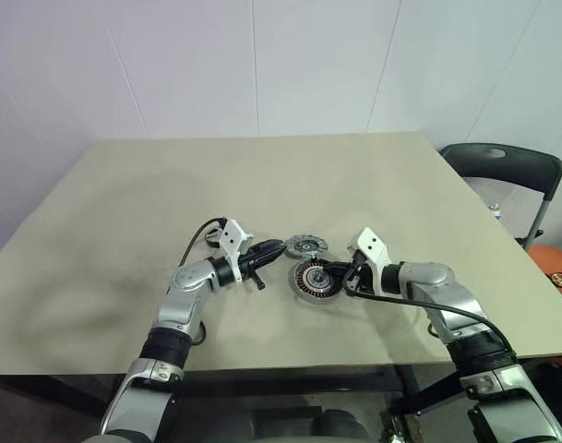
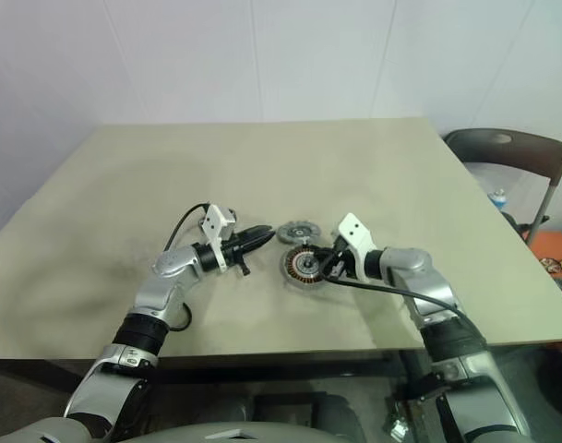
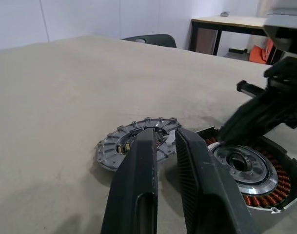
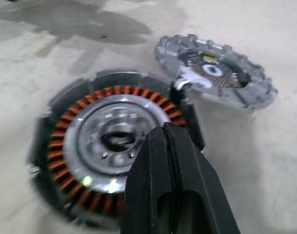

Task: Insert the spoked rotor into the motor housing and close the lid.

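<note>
Motor housing (image 1: 313, 280) beside lid (image 1: 305, 245), mid-table; right gripper (image 4: 164, 127) closed, empty – left gripper (image 3: 164, 132) narrowly parted, empty.

A beige table (image 1: 124, 203) carries the motor housing (image 1: 311, 280) just beside the lid (image 1: 306, 245).

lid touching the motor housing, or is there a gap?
Cannot tell. In the right wrist view the lid edge meets the motor housing rim with no visible gap, but overlap could hide one.
</note>
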### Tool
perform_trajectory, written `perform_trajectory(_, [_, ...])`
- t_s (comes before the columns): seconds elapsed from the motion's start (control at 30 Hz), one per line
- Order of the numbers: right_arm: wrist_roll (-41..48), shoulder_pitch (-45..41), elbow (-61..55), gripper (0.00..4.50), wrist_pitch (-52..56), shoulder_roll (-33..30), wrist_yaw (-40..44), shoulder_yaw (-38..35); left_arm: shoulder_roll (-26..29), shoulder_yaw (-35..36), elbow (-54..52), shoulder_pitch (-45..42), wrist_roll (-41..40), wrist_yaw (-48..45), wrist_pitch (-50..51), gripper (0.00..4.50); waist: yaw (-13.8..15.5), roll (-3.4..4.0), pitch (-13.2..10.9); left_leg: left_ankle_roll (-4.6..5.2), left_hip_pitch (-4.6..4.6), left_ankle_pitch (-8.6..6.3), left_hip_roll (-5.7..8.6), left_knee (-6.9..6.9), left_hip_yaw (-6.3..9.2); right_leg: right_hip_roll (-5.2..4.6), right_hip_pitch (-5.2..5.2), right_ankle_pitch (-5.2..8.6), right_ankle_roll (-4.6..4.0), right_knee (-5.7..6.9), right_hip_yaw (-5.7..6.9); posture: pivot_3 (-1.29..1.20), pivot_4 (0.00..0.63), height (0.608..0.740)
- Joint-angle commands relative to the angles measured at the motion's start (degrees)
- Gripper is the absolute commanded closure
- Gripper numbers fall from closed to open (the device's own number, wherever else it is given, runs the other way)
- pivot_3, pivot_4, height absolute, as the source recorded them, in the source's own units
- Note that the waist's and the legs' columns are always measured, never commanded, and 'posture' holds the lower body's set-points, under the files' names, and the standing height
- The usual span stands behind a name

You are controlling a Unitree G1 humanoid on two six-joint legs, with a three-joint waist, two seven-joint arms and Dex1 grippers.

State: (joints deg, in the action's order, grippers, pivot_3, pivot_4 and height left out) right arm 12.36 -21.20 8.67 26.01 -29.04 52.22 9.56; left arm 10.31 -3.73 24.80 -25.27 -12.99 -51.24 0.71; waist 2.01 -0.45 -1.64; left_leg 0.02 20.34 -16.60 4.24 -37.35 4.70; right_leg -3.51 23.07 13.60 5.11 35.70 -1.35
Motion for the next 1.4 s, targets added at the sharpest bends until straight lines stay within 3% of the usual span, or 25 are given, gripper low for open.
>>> perform_trajectory(0.03, [1.33, -1.43, -0.36, 4.5, 0.29, 4.03, -2.13, -0.84, 0.36, -0.11, 0.01, -1.07, 0.19, 0.06, -1.08, 3.8, -0.03, 0.0, 0.0, -0.01, 0.0, 0.0, 0.0, -0.01, -0.01, 0.0, 0.01, 0.0, 0.0, 0.06, -0.01, 0.0, 0.0, 0.74])
perform_trajectory(0.23, [0.11, -2.04, -0.11, 4.5, 0.28, 6.75, -2.36, 0.82, 0.68, -0.07, 0.07, -0.82, 0.41, 0.68, -1.32, 3.8, 0.13, 0.0, -0.01, -0.06, 0.03, 0.03, 0.02, -0.05, -0.01, -0.01, 0.1, 0.0, 0.0, 0.19, -0.02, 0.0, 0.0, 0.74])
perform_trajectory(0.4, [-0.38, -0.78, -0.83, 4.5, 1.96, 4.36, 1.64, 3.38, 1.31, 0.19, 0.14, -0.58, 0.45, 1.21, -1.7, 3.8, 0.11, 0.0, 0.0, -0.05, 0.02, 0.03, 0.03, -0.05, -0.02, 0.0, 0.1, 0.0, 0.0, 0.2, -0.02, 0.0, 0.0, 0.74])
perform_trajectory(0.7, [1.0, -0.82, 2.23, 4.5, 0.42, 3.79, 1.83, -0.14, 1.35, -0.05, -0.32, -0.08, 0.4, 1.41, -1.91, 3.8, 0.18, 0.0, 0.0, -0.06, 0.02, 0.03, 0.03, -0.09, -0.02, -0.01, 0.08, 0.0, 0.0, 0.23, -0.02, 0.0, 0.0, 0.74])
perform_trajectory(0.8, [5.36, -1.82, 3.56, 4.5, 0.23, 6.01, 0.74, -5.34, 1.44, 0.63, -1.32, 0.67, -0.83, 0.96, -0.99, 3.8, 0.19, 0.0, 0.0, -0.06, 0.02, 0.03, 0.04, -0.1, -0.02, -0.02, 0.07, 0.0, 0.0, 0.23, -0.02, 0.0, 0.0, 0.74])
perform_trajectory(1.0, [16.07, -3.29, -2.34, 4.5, 5.28, 7.54, 3.02, -12.46, 1.62, 5.89, -9.19, 4.71, -9.48, 1.75, 6.76, 3.8, 0.02, 0.01, -0.02, -0.05, 0.08, 0.03, 0.03, -0.03, -0.01, -0.04, 0.18, 0.0, 0.0, 0.23, -0.06, 0.0, 0.0, 0.74])
perform_trajectory(1.17, [16.02, -4.66, -5.45, 4.5, 5.84, 4.48, 3.8, -12.05, 1.84, 11.72, -21.94, 13.34, -20.93, 6.64, 21.15, 3.8, 0.0, 0.03, -0.03, -0.05, 0.08, 0.03, 0.0, 0.03, -0.01, -0.05, 0.21, 0.0, -0.01, 0.24, -0.12, 0.0, 0.0, 0.74])
perform_trajectory(1.27, [15.32, -6.09, -5.02, 4.5, 5.34, 2.59, 3.93, -11.84, 0.4, 16.16, -23.06, 16.38, -25.96, 13.0, 27.8, 3.2, 0.11, 0.03, -0.03, -0.05, 0.05, 0.02, 0.01, -0.01, -0.02, -0.05, 0.15, 0.01, -0.01, 0.24, -0.11, 0.0, 0.0, 0.74])
perform_trajectory(1.4, [15.12, -7.8, -3.72, 4.5, 4.89, 1.44, 4.35, -11.51, -3.05, 21.59, -19.77, 14.39, -29.84, 24.13, 33.4, 1.88, 0.36, 0.0, -0.04, -0.05, 0.04, 0.03, 0.01, -0.12, 0.03, -0.03, 0.1, 0.01, 0.0, 0.29, -0.04, 0.0, 0.0, 0.74])
